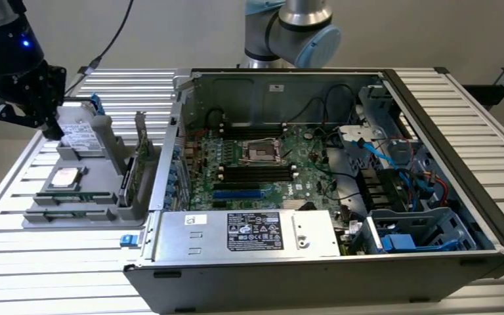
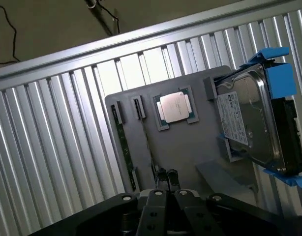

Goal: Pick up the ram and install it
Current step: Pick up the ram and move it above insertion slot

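Observation:
Two ram sticks, thin and dark green, stand on edge in the grey parts tray; both ram sticks show in the exterior view, and the wrist view sees one edge-on beside a second. My gripper hovers above the tray's far end, at the exterior view's left, near the hard drive. In the wrist view the gripper has its fingertips close together with nothing between them, well above the tray. The black memory slots lie on the motherboard inside the open computer case.
The tray also carries a silver hard drive in a blue bracket, a processor chip and an upright expansion card. The open case holds cables, a power supply and drive cages. A slatted metal table lies underneath.

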`<state>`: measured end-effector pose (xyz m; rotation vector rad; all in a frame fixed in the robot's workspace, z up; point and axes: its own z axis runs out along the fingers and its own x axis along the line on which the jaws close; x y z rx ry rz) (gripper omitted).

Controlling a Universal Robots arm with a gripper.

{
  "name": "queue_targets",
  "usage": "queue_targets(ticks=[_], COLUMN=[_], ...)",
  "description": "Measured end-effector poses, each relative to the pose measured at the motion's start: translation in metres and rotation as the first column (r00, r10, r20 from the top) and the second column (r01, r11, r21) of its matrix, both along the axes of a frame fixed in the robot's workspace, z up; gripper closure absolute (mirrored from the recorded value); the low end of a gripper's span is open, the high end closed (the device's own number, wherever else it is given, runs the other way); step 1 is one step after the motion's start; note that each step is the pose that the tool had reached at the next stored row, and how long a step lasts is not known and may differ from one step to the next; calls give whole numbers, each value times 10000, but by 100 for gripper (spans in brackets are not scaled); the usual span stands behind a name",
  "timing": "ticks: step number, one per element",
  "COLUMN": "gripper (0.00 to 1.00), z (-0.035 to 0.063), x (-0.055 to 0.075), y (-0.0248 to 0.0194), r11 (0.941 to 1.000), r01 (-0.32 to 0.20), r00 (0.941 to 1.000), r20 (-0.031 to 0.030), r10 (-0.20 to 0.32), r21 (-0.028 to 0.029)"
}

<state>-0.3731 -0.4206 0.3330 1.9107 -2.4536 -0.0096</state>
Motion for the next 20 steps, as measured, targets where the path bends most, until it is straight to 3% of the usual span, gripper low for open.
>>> queue_targets(ticks=[3, 6, 10, 16, 20], gripper=[90, 90, 90, 90, 90], z=[-11, -25, -47, -78, -82], x=[0, 0, 0, -6, -26], y=[0, 0, 0, 0, 0], r11=[9985, 9941, 9836, 9588, 9561], r01=[-545, -1086, -1804, -2840, -2931], r00=[9985, 9941, 9836, 9588, 9561], r20=[67, 78, 78, 79, 67], r10=[545, 1086, 1804, 2840, 2931], r21=[-3, -3, -3, 3, 11])
